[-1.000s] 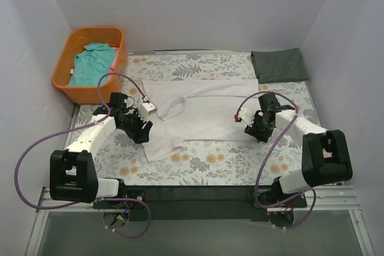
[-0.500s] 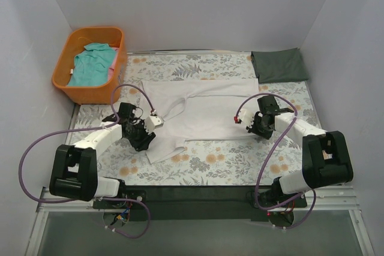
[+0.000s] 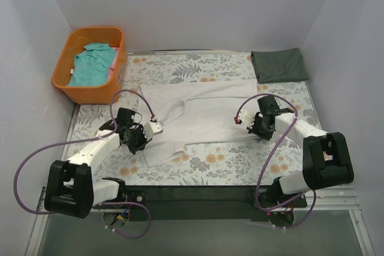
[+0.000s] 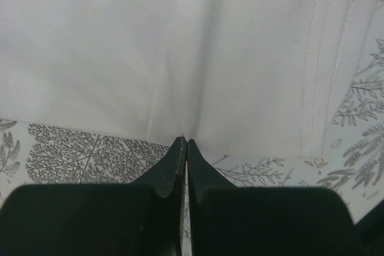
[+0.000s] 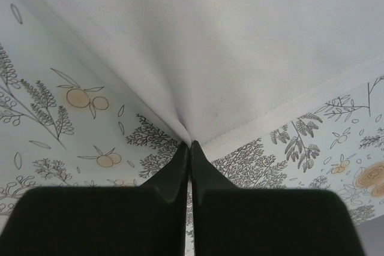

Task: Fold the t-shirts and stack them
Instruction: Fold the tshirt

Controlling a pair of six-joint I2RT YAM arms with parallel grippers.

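Observation:
The white t-shirt point(image 3: 204, 112) lies spread across the middle of the floral cloth. My left gripper point(image 3: 139, 140) is shut on its left edge, pinching a fold of white fabric point(image 4: 180, 88) at the fingertips point(image 4: 185, 142). At the shirt's right edge my right gripper point(image 3: 257, 125) is likewise shut, and the white cloth point(image 5: 228, 46) puckers into the closed tips point(image 5: 189, 144). A folded dark grey-green t-shirt point(image 3: 279, 65) rests at the back right. The teal t-shirt point(image 3: 93, 64) sits crumpled in the orange basket point(image 3: 63, 88).
The orange basket stands at the back left, partly over the floral table covering point(image 3: 228, 163). White walls close in the back and both sides. Purple cables loop from both arms over the cloth.
Both grippers have closed on the white shirt's side edges. The left gripper slid down along the shirt's left edge; the right one barely shifted.

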